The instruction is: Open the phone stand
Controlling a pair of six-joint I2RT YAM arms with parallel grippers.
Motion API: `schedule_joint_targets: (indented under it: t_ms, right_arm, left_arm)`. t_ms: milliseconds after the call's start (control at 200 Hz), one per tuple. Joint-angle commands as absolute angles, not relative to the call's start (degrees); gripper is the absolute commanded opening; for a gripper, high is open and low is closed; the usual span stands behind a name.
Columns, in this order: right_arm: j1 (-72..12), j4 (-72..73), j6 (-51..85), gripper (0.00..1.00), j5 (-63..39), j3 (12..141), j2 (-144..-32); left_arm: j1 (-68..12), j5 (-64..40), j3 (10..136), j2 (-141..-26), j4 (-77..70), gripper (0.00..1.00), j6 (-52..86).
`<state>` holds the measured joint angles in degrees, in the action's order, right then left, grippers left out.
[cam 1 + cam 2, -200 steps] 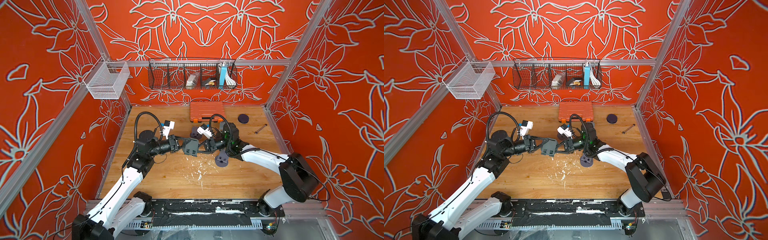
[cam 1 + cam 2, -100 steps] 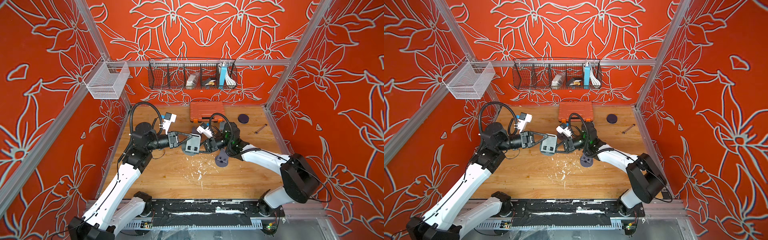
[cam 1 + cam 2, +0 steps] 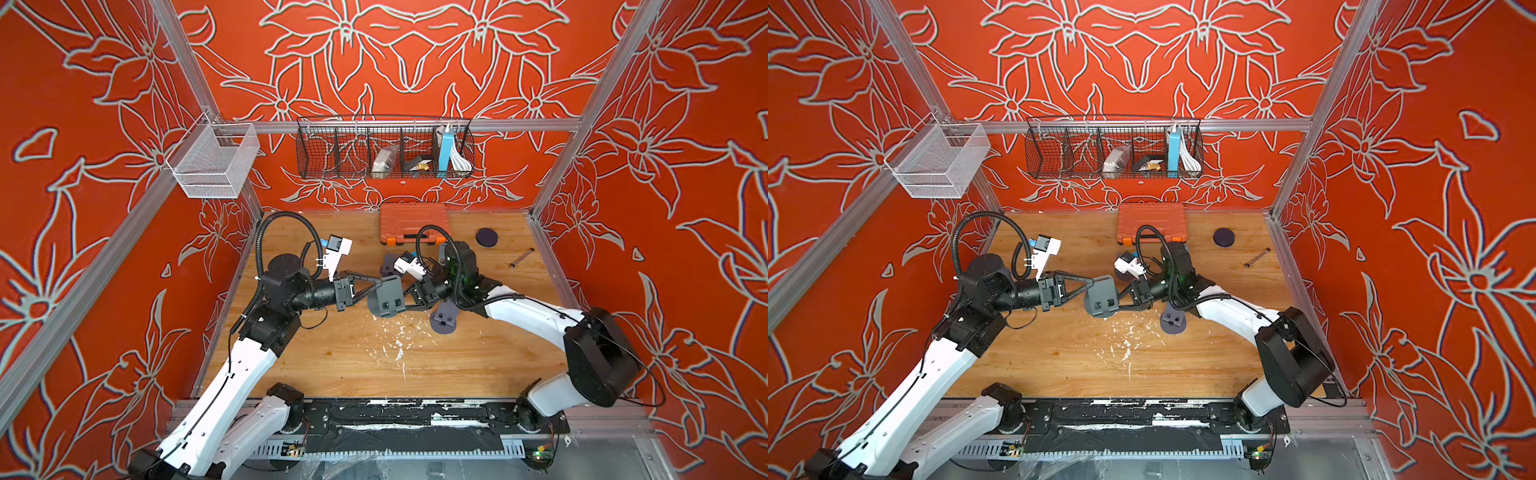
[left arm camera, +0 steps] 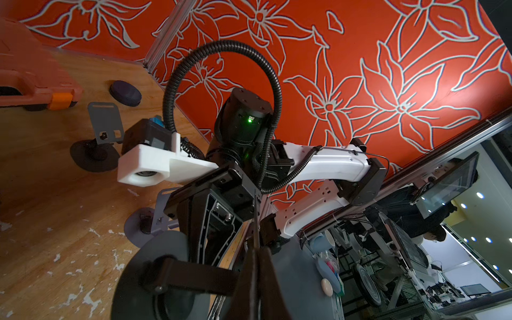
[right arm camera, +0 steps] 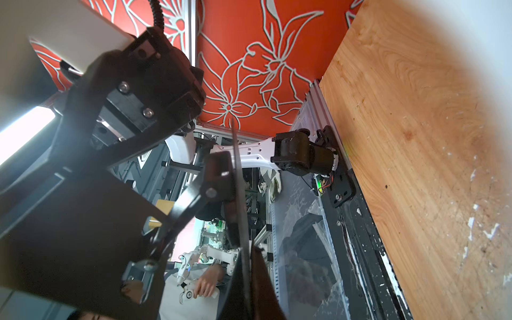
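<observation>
Grey plastic phone stand (image 3: 386,296) is mid-table, pinched tight on its left edge by the left gripper (image 3: 377,285) and its right edge by the right gripper (image 3: 408,296), with open wooden tabletop (image 3: 353,361) on the near side.

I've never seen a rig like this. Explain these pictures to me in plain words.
Two white-and-black robot arms stand at a wooden table. Two pictures look down from overhead; two come from cameras on the arms' wrists. The left gripper and right gripper are both shut on a grey round-based phone stand, held between them. On the table are an orange plastic tool case, a dark round disc, a small metal wrench and a second, purplish stand.
</observation>
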<state>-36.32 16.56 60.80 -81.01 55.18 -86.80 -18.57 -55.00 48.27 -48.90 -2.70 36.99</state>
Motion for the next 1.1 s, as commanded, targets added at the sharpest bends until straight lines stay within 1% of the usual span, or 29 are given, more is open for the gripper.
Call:
schedule_joint_targets:
  t_ms: [0,25,80,150,245,296,316,331,456,591,772,892,1092]
  right_arm:
    - [-34.80,3.98,59.99,0.00,-74.53,57.19,-86.99]
    - [-34.80,4.56,60.48,0.00,-74.38,57.38,-86.85]
    - [-34.76,5.01,60.67,0.00,-73.82,57.80,-86.60]
    - [-34.72,5.74,60.99,0.00,-73.15,58.01,-86.71]
    - [-34.78,9.61,63.41,0.00,-72.69,57.74,-87.14]
    - [-34.72,10.38,63.98,0.00,-72.60,57.90,-87.35]
    - [-34.72,10.18,63.86,0.00,-72.45,58.07,-87.42]
    - [-34.73,10.01,63.75,0.00,-72.45,58.17,-87.50]
    - [-34.73,9.67,63.79,0.00,-72.15,58.71,-87.87]
    - [-34.76,11.01,64.85,0.00,-71.41,57.33,-87.95]
    - [-34.73,17.57,69.54,0.00,-71.74,51.17,-88.47]
    - [-34.72,27.93,76.87,0.00,-72.64,45.49,-89.27]
    - [-34.76,28.98,78.43,0.00,-73.15,42.85,-88.52]
  left_arm:
    - [-21.89,-61.98,48.33,-48.45,-13.40,0.08,39.23]
    - [-22.21,-62.05,47.97,-48.95,-13.89,0.09,39.80]
    - [-22.91,-61.88,47.35,-50.16,-14.58,0.15,41.10]
    - [-23.91,-62.15,46.73,-51.46,-15.49,0.19,42.41]
    - [-25.29,-61.69,45.85,-52.20,-16.04,0.28,43.30]
    - [-25.82,-61.53,45.75,-52.42,-15.83,0.29,43.42]
    - [-25.97,-61.49,45.76,-52.47,-15.75,0.28,43.42]
    - [-26.01,-61.44,45.71,-52.55,-15.63,0.26,43.42]
    - [-26.16,-60.63,46.46,-52.00,-13.73,0.00,42.32]
    - [-26.10,-56.82,48.50,-49.91,-9.94,0.00,37.65]
    - [-26.10,-53.99,57.25,-51.02,-3.74,0.00,22.60]
    - [-26.11,-53.27,60.83,-52.82,-6.27,0.00,15.90]
    - [-26.11,-53.55,64.91,-55.71,-7.57,0.00,7.84]
